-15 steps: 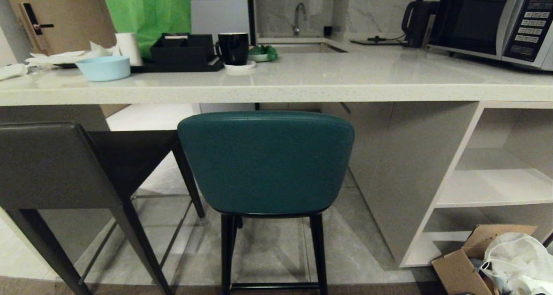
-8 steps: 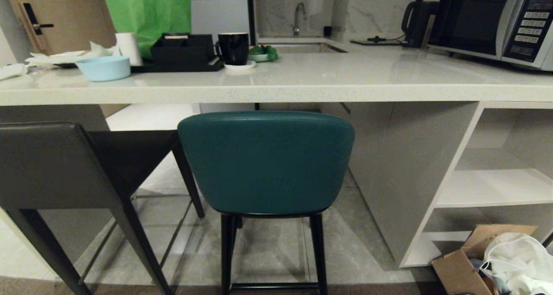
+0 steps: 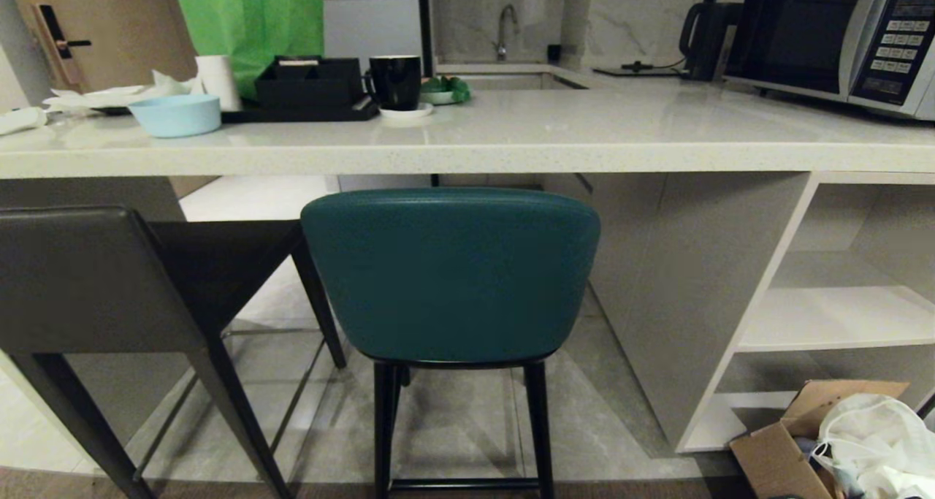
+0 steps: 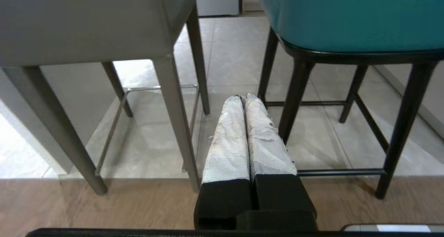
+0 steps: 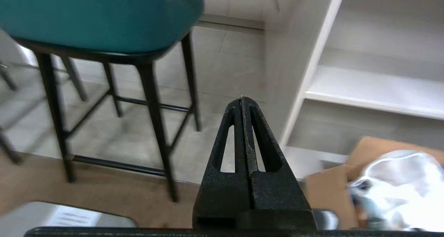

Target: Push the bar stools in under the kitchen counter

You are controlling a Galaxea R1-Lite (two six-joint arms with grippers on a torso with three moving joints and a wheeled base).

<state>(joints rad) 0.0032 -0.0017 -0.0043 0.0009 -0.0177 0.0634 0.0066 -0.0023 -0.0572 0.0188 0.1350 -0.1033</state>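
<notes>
Stools stand before the kitchen counter [image 3: 467,148]: teal stool [image 3: 451,276] centre, grey stool [image 3: 95,280] left. Left gripper [image 4: 245,100] and right gripper [image 5: 242,100] hang low, jaws closed, empty.

Dark grey stool [image 3: 95,280]: cut off by head view's left edge; feet below frame. Teal stool [image 3: 449,276]: seat hidden behind own backrest; leg ends cut off below. Microwave [image 3: 833,35] cropped at upper right. Cardboard box [image 5: 333,181], beside the pressed-together jaws of right gripper [image 5: 242,101], blurred; contents unreadable. Left gripper [image 4: 244,99]: only stool undersides ahead of its jaws; both backrests cropped.
</notes>
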